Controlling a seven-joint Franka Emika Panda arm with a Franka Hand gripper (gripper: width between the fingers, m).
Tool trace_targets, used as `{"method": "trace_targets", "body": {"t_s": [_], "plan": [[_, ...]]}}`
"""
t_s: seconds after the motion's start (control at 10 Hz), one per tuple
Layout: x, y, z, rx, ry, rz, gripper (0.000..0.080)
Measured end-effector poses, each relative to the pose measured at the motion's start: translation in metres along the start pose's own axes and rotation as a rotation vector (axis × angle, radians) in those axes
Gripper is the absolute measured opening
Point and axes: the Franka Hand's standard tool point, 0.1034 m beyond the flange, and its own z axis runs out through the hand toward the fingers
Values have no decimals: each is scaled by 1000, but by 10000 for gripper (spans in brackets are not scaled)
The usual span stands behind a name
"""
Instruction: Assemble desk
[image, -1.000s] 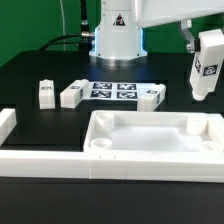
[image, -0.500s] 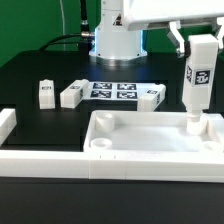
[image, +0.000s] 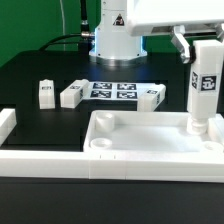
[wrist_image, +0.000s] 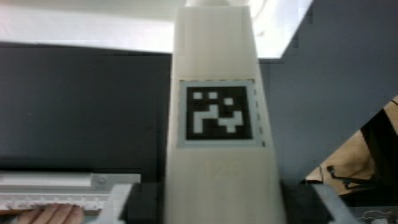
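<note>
Clasping upright leg (image: 203, 92) at desk top (image: 140, 133) corner, hand (image: 200, 50) closed.

The white arm (image: 160, 12) extends overhead, its gripper (image: 203, 48) pointing down at a slant, jaws clamped on an upright leg (image: 204, 90) directly beneath it.

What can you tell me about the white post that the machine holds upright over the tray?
The leg is a white square bar, plastic by its look, with a black-and-white square tag on one face. It stands upright, the jaws closed on its upper end. Its narrower lower end meets the tray-like top at the rear corner on the exterior view's right; how deeply it sits there cannot be told.
</note>
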Motion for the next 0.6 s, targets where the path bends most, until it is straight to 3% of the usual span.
{"method": "trace_targets", "body": {"t_s": [0.5, 0.6], "plan": [[0, -1, 3, 4, -8, -4, 290], [-3, -8, 7, 14, -20, -67, 290]]}}
